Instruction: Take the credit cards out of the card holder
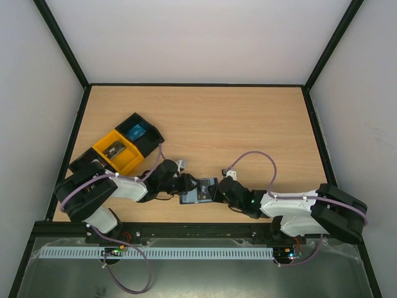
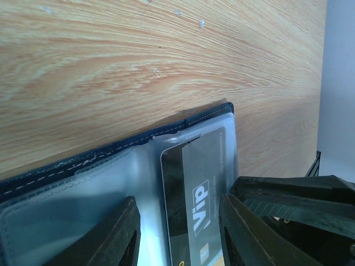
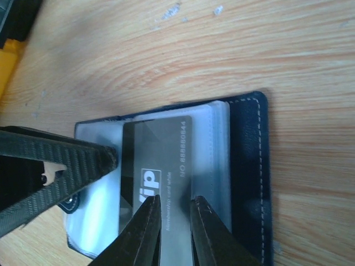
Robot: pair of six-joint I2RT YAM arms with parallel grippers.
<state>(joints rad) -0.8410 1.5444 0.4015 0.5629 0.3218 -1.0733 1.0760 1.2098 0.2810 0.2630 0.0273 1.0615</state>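
Lower centre of the overhead view, on the table (image 1: pixel 248 124): card holder (image 1: pixel 200 190), laid open, dark credit card (image 3: pixel 158 160) seated in its clear sleeve (image 3: pixel 219 144). Extraction is judged in hand. The left gripper (image 2: pixel 177 202) is held half-open astride the card; the right gripper (image 3: pixel 173 199) is narrowly parted at its near edge. Next, that edge is to be pinched and drawn straight out.

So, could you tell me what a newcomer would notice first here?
The left gripper and right gripper meet over the open card holder near the table's front edge, at its dark Vip card. Yellow and black trays sit at the left, one holding a blue card.
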